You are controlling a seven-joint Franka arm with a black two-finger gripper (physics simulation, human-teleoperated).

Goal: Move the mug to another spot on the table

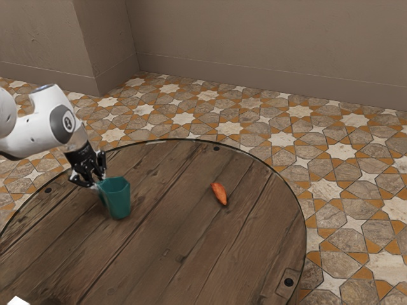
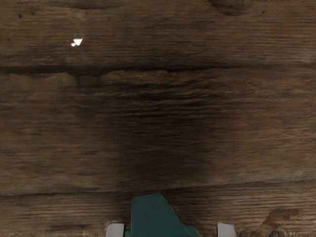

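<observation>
Closest in, right under the hand in the wrist view, is a teal slice of the mug (image 2: pixel 159 217). A pale fingertip (image 2: pixel 114 230) stands on each side of it, and bare wood shows between the teal and the far pad. So I read the end effector (image 1: pixel 93 180) as open, astride the rim and not yet clamped.

In the exterior view the mug (image 1: pixel 116 197) stands on the round wooden bench (image 1: pixel 191 254), toward its 9 o'clock side. It looks about upright, and the end effector is at the mug's 10 o'clock rim.

It is likely rigid, light and smooth-glazed, so a pinch across the thin wall could pivot or slip. A firm, deep bite on the wall at the rim should hold, followed by a low carry that keeps the mug level.

Also on the wood is a small orange carrot-like piece (image 1: pixel 219 193), well apart at the mug's 3 o'clock. Wide clear planks lie toward 4 and 5 o'clock. The bench rim curves close at 12 o'clock and drops to the tiled floor (image 1: pixel 318 140), so that way is best avoided.
</observation>
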